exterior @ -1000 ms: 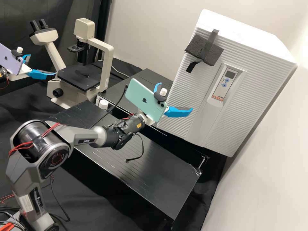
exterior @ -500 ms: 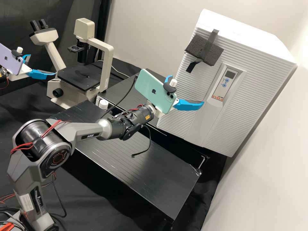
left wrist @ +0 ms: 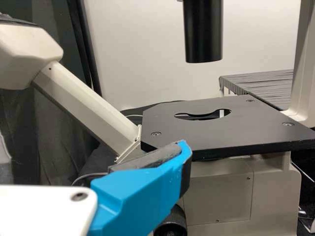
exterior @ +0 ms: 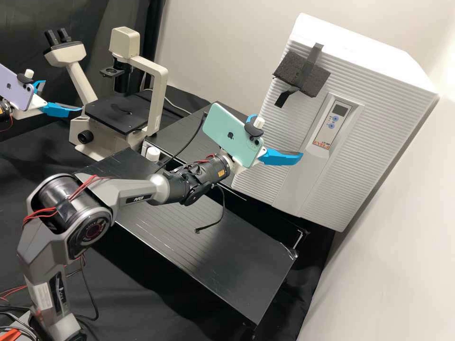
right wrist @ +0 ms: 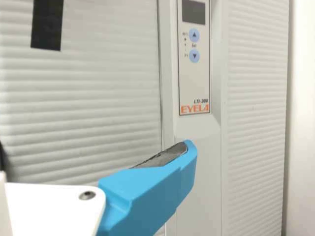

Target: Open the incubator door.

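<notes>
The white ribbed incubator stands at the right in the high view, its door closed. My right gripper, under a green phone, is open before the door's lower part, one blue finger overlapping the grey centre strip. In the right wrist view, a finger of the right gripper lies in front of the door, its tip below the control panel; whether it touches, I cannot tell. At the high view's far left my left gripper stands open; in the left wrist view, the left gripper is near the microscope stage.
A cream microscope stands at the back left. Dark foam is taped across the incubator's upper corner. Below the right forearm lies a black bench top; a loose black cable hangs from the wrist. The wall rises at the right.
The right gripper has moved rightward and slightly up in the high view, closer to the incubator's centre strip, mostly in the first half second. The left arm has kept still.
</notes>
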